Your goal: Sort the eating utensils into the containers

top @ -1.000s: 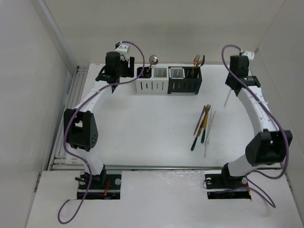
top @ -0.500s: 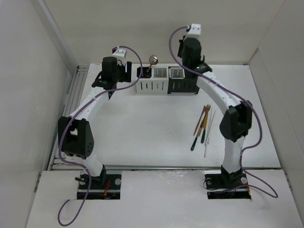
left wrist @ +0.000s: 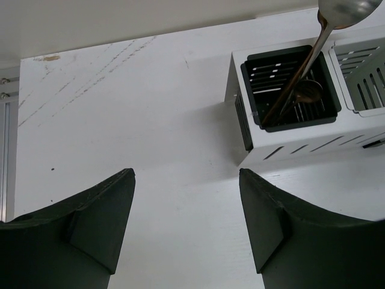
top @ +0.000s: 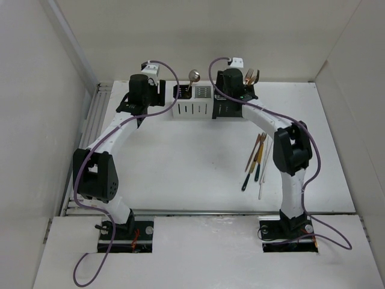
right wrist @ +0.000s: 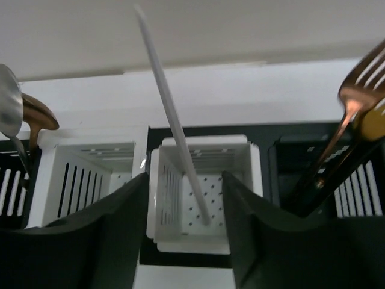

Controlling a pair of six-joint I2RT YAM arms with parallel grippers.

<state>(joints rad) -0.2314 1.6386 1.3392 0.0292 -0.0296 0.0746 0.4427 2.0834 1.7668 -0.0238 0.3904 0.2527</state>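
Observation:
The containers point(top: 213, 107) stand in a row at the back of the table. My right gripper point(right wrist: 185, 176) hangs open over the third one, a white insert point(right wrist: 201, 241) in a black shell. A white chopstick point(right wrist: 174, 123) leans free in that insert, between the fingers point(right wrist: 120, 223) and touching neither. Copper forks point(right wrist: 355, 90) stand in the black holder to the right. Spoons point(left wrist: 301, 72) stand in the leftmost holder point(left wrist: 289, 90). My left gripper point(left wrist: 186, 174) is open and empty over bare table, left of the row. Several eating utensils point(top: 255, 159) lie loose at centre right.
White enclosure walls rise close behind the containers and along both sides. A metal rail point(top: 90, 138) runs along the table's left edge. The right arm point(top: 289, 150) arches over the table beside the loose utensils.
The right arm swung from the back right over to the containers with the white chopstick. Its jaws then opened and the chopstick now stands in the third holder. The left arm shifted slightly.

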